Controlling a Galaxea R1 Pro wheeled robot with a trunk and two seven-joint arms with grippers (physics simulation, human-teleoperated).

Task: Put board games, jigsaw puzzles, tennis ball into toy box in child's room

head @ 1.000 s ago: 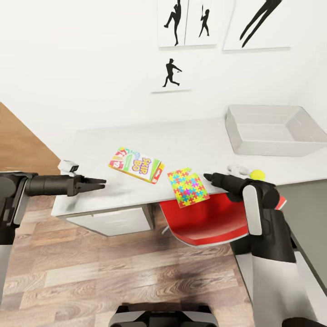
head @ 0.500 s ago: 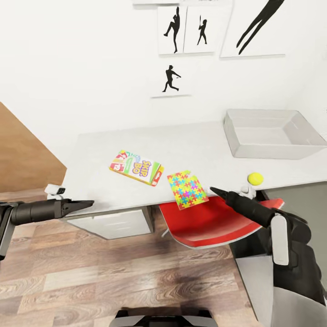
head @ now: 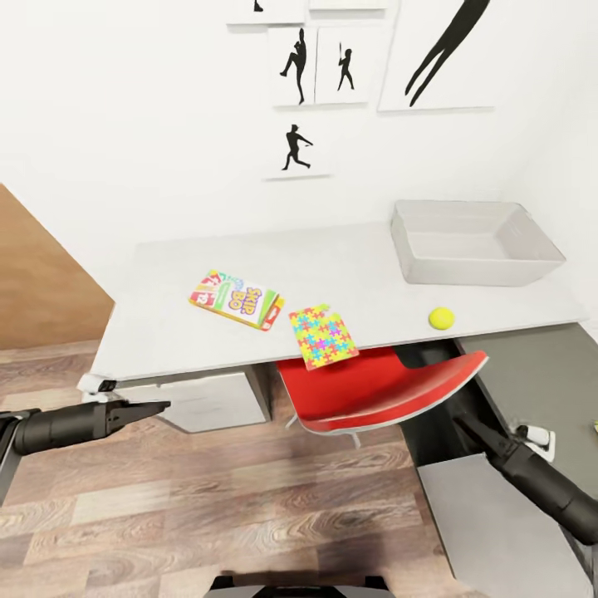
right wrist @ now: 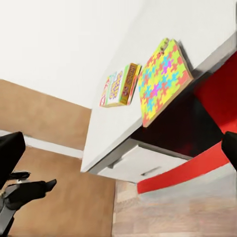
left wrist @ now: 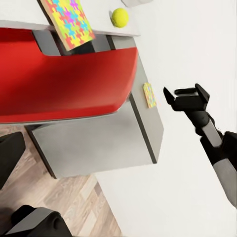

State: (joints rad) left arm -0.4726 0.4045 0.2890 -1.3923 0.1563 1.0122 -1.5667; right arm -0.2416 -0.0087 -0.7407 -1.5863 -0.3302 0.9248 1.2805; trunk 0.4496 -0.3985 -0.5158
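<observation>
With both hands low, the left hand (head: pixel 154 406) open and the right hand's (head: pixel 462 422) state unclear, the multicoloured flat jigsaw puzzle (head: pixel 323 335) overhanging the pale grey surface (head: pixel 349 266) beside the red chair (head: pixel 382 390) likely suits an edge pinch.

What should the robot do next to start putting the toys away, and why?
Probably lift the right gripper back up toward the tennis ball. Both arms hang below the table edge, holding nothing, and the ball lies near the table's front edge on the right arm's side, just in front of the toy box. The jigsaw puzzle overhanging the edge could come after.
</observation>
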